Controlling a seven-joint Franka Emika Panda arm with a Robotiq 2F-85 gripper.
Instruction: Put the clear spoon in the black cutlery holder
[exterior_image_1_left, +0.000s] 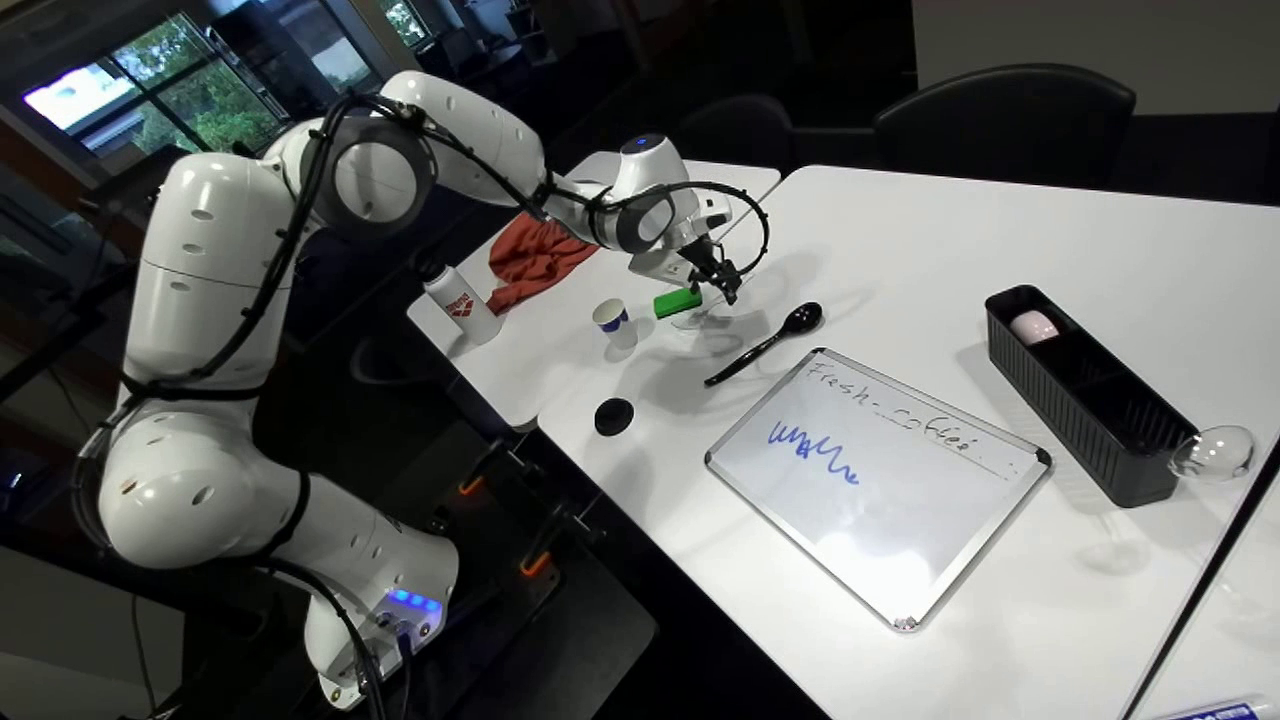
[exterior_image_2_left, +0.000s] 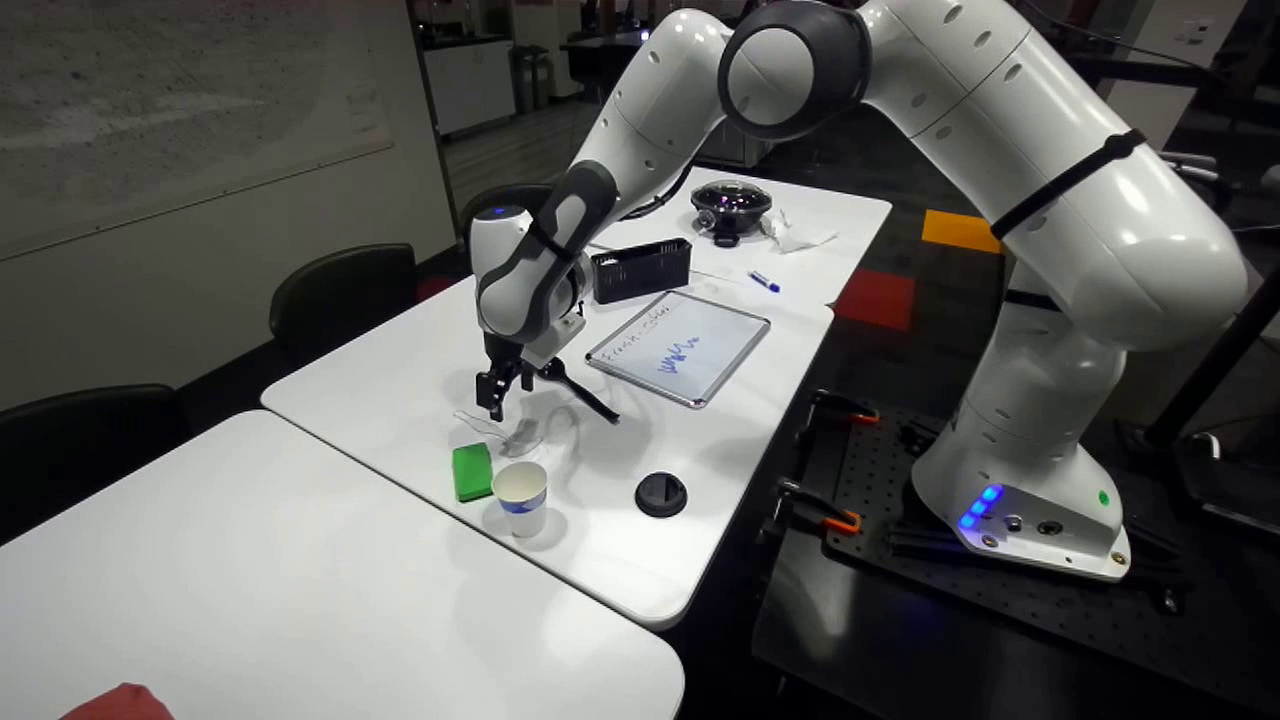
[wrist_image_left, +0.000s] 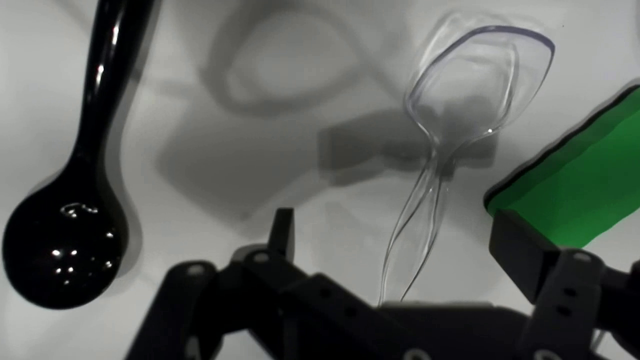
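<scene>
The clear spoon (wrist_image_left: 415, 220) lies on the white table between the black spoon and a green block; its bowl points away from my gripper's base in the wrist view. It shows faintly in both exterior views (exterior_image_1_left: 708, 322) (exterior_image_2_left: 520, 437). My gripper (wrist_image_left: 400, 242) is open and empty above it, with the handle running between the fingers; the handle's end is hidden behind the gripper. The gripper also shows in an exterior view (exterior_image_2_left: 510, 395), a little above the table. The black cutlery holder (exterior_image_1_left: 1060, 415) stands beyond the whiteboard, also seen in an exterior view (exterior_image_2_left: 642, 272), with a pinkish thing in one compartment.
A black spoon (exterior_image_1_left: 765, 345) lies beside the clear spoon. A green block (exterior_image_2_left: 472, 472), a paper cup (exterior_image_2_left: 521, 497) and a black lid (exterior_image_2_left: 661, 494) are close by. A whiteboard (exterior_image_1_left: 880, 500) lies before the holder. A clear rounded cup (exterior_image_1_left: 1212, 453) is at the holder's end.
</scene>
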